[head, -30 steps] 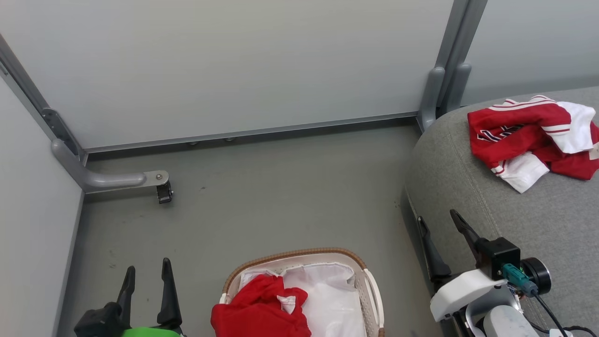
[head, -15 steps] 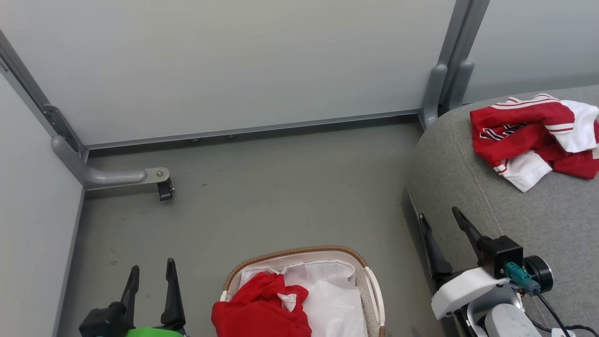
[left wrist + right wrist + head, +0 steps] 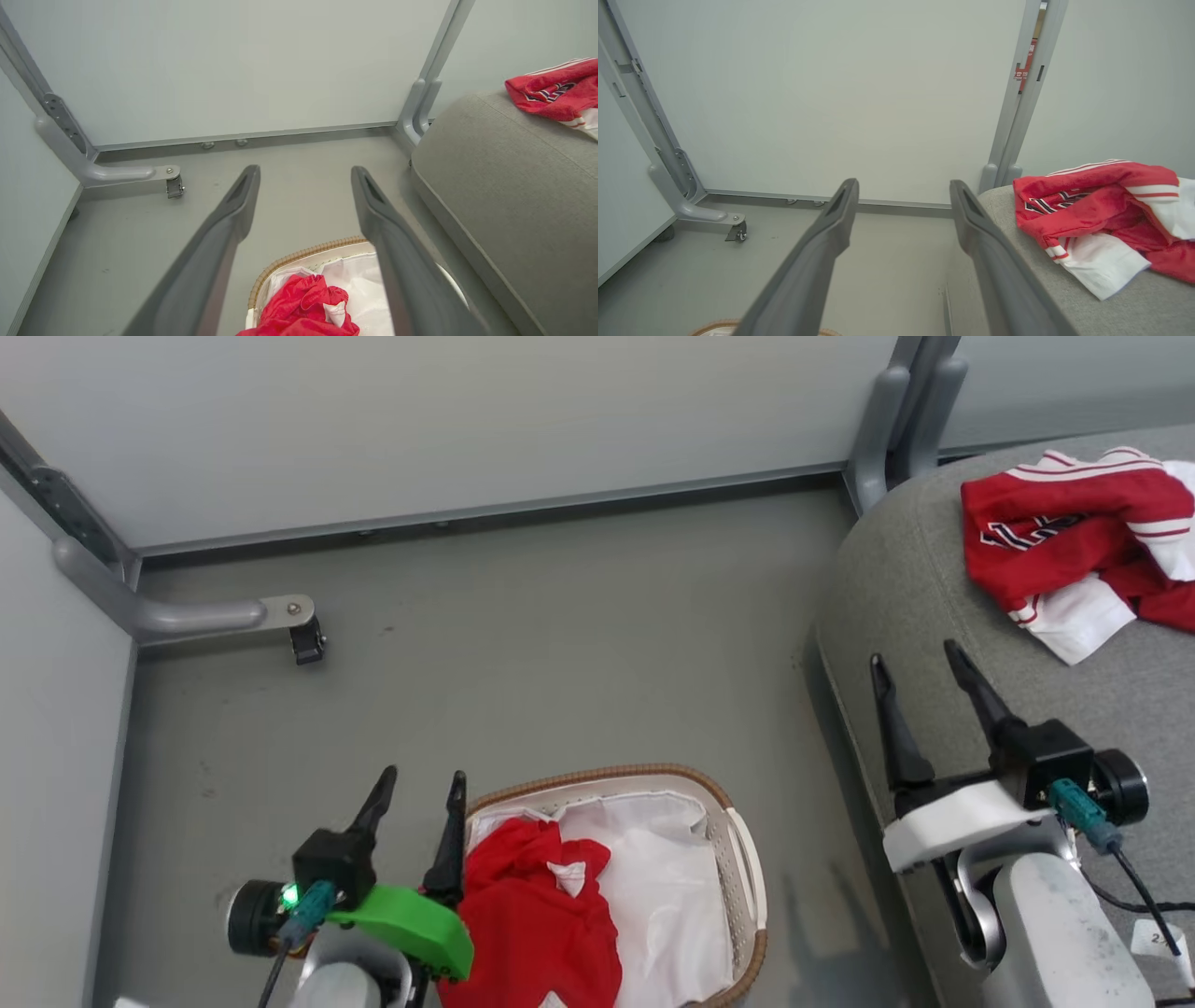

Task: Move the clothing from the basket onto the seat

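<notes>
One piece is across and one remains. A red jersey (image 3: 1064,518) with white trim and dark lettering lies crumpled on the seat (image 3: 934,588), toward its far side. A second red garment (image 3: 537,905) sits bunched in the left half of the basket (image 3: 607,773), on top of the white liner (image 3: 667,887). The basket stands on the floor (image 3: 560,644), near the side of the seat.

The step in hand, as I read it, is the reach for that second piece. The left pincer (image 3: 424,773) hovers at the basket's left rim, jaws apart and holding nothing. The right pincer (image 3: 914,653) hangs over the seat's near edge, likewise spread and empty.

Next, I'd say, the left one needs to dip into the basket and close on the red fabric alone, clear of the liner beneath. Then it must lift the fabric high enough to pass the rim.

By count: two red garments, one basket, one liner, one seat, two pincers.
</notes>
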